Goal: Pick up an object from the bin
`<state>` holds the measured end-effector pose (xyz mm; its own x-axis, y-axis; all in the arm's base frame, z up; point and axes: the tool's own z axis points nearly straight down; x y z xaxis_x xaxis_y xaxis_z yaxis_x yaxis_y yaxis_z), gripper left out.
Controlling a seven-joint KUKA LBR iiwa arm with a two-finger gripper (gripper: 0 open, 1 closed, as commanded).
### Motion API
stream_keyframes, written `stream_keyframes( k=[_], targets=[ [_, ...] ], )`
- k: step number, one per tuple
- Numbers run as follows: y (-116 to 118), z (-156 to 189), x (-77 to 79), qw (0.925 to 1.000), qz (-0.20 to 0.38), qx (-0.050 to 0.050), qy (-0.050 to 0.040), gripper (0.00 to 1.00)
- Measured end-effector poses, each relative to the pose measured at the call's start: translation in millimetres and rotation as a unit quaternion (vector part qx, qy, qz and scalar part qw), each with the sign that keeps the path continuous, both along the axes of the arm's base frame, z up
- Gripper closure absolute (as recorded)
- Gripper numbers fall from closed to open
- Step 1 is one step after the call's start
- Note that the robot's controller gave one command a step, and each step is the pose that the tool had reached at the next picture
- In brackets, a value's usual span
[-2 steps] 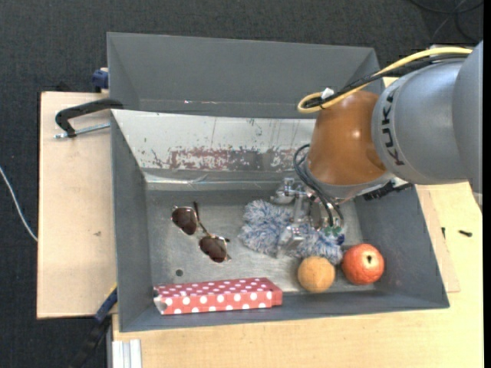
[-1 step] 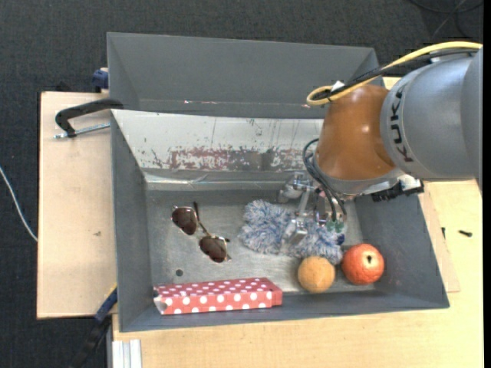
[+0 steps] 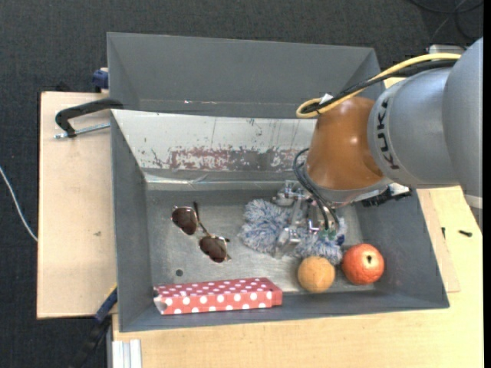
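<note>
My gripper [image 3: 304, 215] hangs low in the right half of the bin, under the arm's orange cover. It is down on the right part of a shaggy blue and white cloth [image 3: 263, 225], which is bunched on the bin floor. An orange [image 3: 316, 273] lies just in front of the gripper, with a red apple [image 3: 363, 264] to its right. Part of the cloth is hidden beneath the gripper.
A pair of dark sunglasses [image 3: 200, 234] lies on the floor to the left. A long red box with white dots [image 3: 218, 295] rests along the front wall. The arm comes in over the bin's right rim.
</note>
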<state>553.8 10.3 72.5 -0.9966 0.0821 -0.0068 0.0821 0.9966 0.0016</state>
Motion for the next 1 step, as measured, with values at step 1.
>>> stream_keyframes(
  k=[1],
  targets=[
    [-13.9,2.3,4.8,0.9950,-0.100,0.004,-0.0002,1.00]
  ],
)
